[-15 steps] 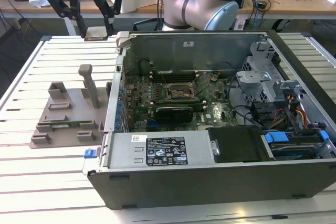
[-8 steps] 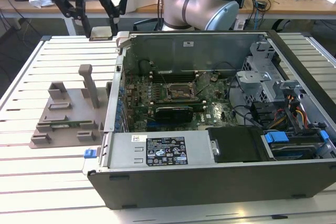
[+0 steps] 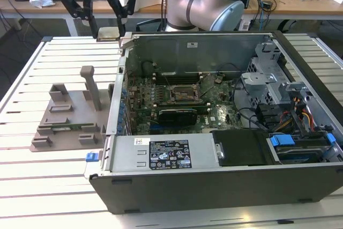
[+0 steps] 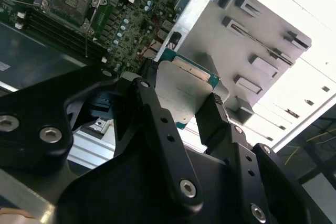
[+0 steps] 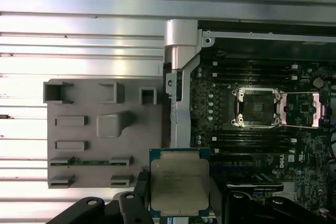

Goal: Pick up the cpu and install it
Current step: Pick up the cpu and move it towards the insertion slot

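The cpu (image 5: 179, 184) is seen as a flat square chip with a dull silvery-grey metal lid on a thin green rim. It is pinched by two opposite edges between the black, bolted fingers (image 4: 212, 116) of the pincer (image 5: 179, 196), whose jaws are closed onto it no wider than the chip itself. In the exterior view the chip is held in the air, clear of the slats, above the far corner of the open computer case (image 3: 214, 186) on the exterior view's left. In the first wrist view it is seen over the case's metal wall, between the grey moulded fixture (image 5: 136, 140) and the green circuit board. The square socket (image 5: 255, 107) on that board is framed in bright metal, and its retaining plate is swung open beside it. A long green memory stick (image 5: 90, 162) is lodged in a slot of the fixture. Case and fixture are carried on a desk (image 3: 32, 175) of pale, ribbed metal slats. Behind, the grey and light-blue robot arm (image 3: 214, 4) is seen, and wooden desks (image 3: 292, 1) strewn with cables.
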Controlling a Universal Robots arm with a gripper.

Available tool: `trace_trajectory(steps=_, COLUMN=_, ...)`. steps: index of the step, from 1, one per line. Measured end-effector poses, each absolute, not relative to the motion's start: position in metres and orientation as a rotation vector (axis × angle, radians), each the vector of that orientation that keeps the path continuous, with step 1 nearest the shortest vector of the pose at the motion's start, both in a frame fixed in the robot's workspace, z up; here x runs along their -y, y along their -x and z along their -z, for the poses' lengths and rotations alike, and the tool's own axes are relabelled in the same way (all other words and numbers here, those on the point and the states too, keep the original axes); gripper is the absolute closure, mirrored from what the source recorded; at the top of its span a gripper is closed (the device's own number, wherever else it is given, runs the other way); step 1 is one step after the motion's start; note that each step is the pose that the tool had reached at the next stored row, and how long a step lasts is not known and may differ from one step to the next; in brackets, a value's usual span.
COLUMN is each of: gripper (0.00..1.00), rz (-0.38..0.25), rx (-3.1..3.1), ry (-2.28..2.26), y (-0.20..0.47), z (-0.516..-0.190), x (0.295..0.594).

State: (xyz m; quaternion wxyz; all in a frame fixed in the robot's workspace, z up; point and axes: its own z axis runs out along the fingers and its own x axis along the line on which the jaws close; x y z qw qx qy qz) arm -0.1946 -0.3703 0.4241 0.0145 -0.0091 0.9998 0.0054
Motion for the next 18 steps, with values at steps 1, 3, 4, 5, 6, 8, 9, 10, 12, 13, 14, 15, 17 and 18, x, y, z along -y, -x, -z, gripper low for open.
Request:
trace_trajectory(steps=1, gripper=0.46, rz=-0.017, rx=-3.112, ry=0.028, y=0.191, z=-0.424, x=0.37)
trace_trajectory(steps=3, gripper=0.46, rz=-0.017, rx=-3.112, ry=0.028, y=0.187, z=-0.424, x=0.37)
trace_trajectory(steps=4, gripper=0.46, rz=-0.017, rx=-3.112, ry=0.028, y=0.185, z=-0.424, x=0.37)
trace_trajectory(steps=5, gripper=0.46, rz=-0.017, rx=-3.112, ry=0.028, y=0.183, z=-0.424, x=0.37)
trace_trajectory(steps=6, gripper=0.46, rz=-0.017, rx=-3.112, ry=0.028, y=0.182, z=-0.424, x=0.37)
trace_trajectory(steps=8, gripper=0.46, rz=-0.017, rx=-3.112, ry=0.028, y=0.18, z=-0.424, x=0.37)
trace_trajectory(steps=9, gripper=0.46, rz=-0.017, rx=-3.112, ry=0.028, y=0.178, z=-0.424, x=0.37)
trace_trajectory(steps=10, gripper=0.46, rz=-0.017, rx=-3.112, ry=0.028, y=0.176, z=-0.424, x=0.37)
trace_trajectory(steps=12, gripper=0.46, rz=-0.017, rx=-3.112, ry=0.028, y=0.171, z=-0.424, x=0.37)
trace_trajectory(steps=13, gripper=0.46, rz=-0.017, rx=-3.112, ry=0.028, y=0.169, z=-0.424, x=0.37)
trace_trajectory(steps=14, gripper=0.46, rz=-0.017, rx=-3.112, ry=0.028, y=0.168, z=-0.424, x=0.37)
trace_trajectory(steps=15, gripper=0.46, rz=-0.017, rx=-3.112, ry=0.028, y=0.167, z=-0.424, x=0.37)
trace_trajectory(steps=17, gripper=0.46, rz=-0.017, rx=-3.112, ry=0.028, y=0.162, z=-0.424, x=0.37)
trace_trajectory(steps=18, gripper=0.46, rz=-0.017, rx=-3.112, ry=0.028, y=0.161, z=-0.424, x=0.37)
